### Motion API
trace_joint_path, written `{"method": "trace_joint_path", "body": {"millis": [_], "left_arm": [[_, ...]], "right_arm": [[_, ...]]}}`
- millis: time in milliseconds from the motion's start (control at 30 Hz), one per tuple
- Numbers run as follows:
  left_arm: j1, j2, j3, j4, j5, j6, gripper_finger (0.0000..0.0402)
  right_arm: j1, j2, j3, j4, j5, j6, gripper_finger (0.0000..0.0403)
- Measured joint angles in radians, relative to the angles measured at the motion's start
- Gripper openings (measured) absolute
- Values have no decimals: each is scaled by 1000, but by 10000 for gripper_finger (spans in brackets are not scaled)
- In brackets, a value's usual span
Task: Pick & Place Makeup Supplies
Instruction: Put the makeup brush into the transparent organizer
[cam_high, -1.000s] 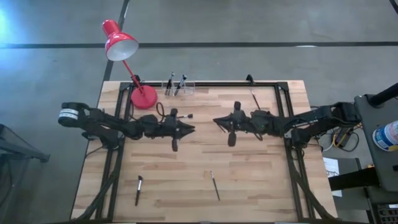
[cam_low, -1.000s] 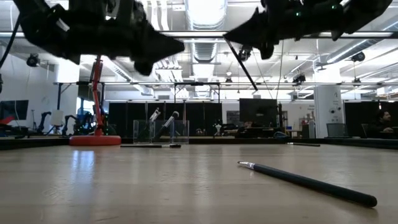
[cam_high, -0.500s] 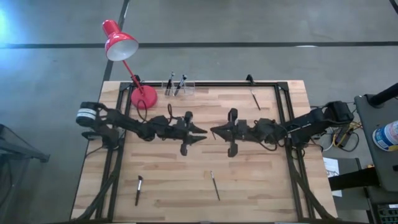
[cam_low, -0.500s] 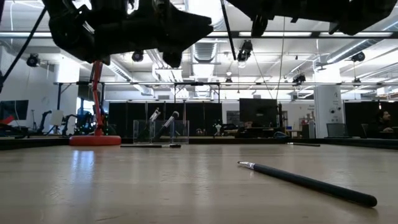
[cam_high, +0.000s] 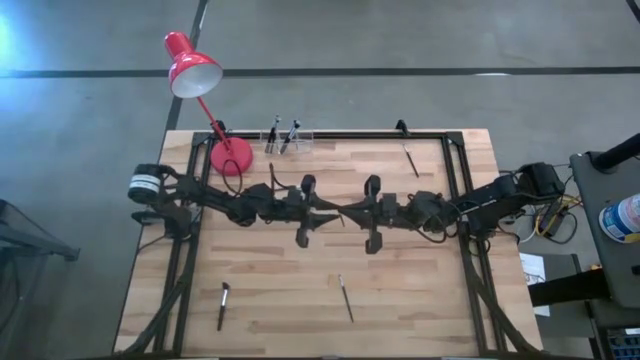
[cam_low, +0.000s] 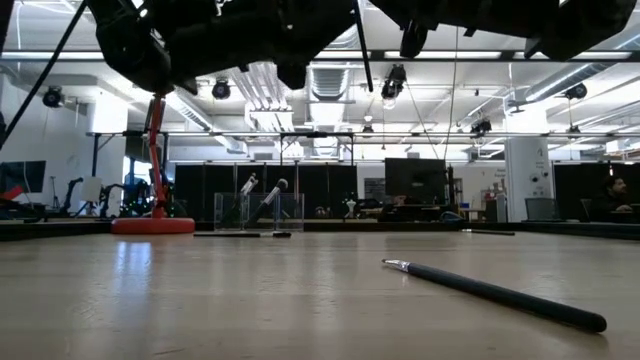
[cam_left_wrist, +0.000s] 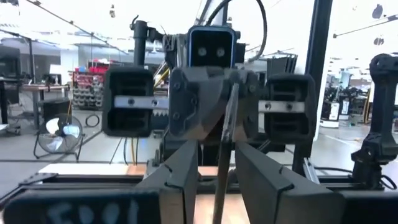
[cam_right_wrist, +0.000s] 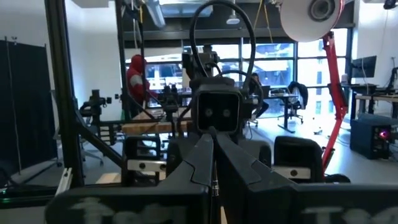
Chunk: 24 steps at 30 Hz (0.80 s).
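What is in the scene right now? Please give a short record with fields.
left gripper: open, one finger on each side of the held brush, above the table's middle
right gripper: shut on the held brush, facing the left gripper
loose brushes: four lying on the table
clear holder: at the far edge, brushes standing in it
red lamp: base at the far left corner

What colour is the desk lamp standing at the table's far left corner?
Red: shade, arm and round base of the desk lamp; it shows best in the high view.
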<state>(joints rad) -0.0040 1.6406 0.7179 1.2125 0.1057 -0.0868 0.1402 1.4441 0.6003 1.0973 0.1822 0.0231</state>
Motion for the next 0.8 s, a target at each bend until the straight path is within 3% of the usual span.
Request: {"method": "trace_joint_path", "body": {"millis": [400,500,633,800], "left_arm": [[0,0,54,-78,2,34,98],[0,0,59,-89,6,52,78],[-1,-3,59,-92,5,78,20],[1,-46,59,-170,-71,102,12]], "right_arm": [[0,13,0,32,-5,2,8],[0,13,0,31,-21,0,8],[-1,13,0,32,-19,0,9],[-1,9,-4,29,57,-19,31]]}}
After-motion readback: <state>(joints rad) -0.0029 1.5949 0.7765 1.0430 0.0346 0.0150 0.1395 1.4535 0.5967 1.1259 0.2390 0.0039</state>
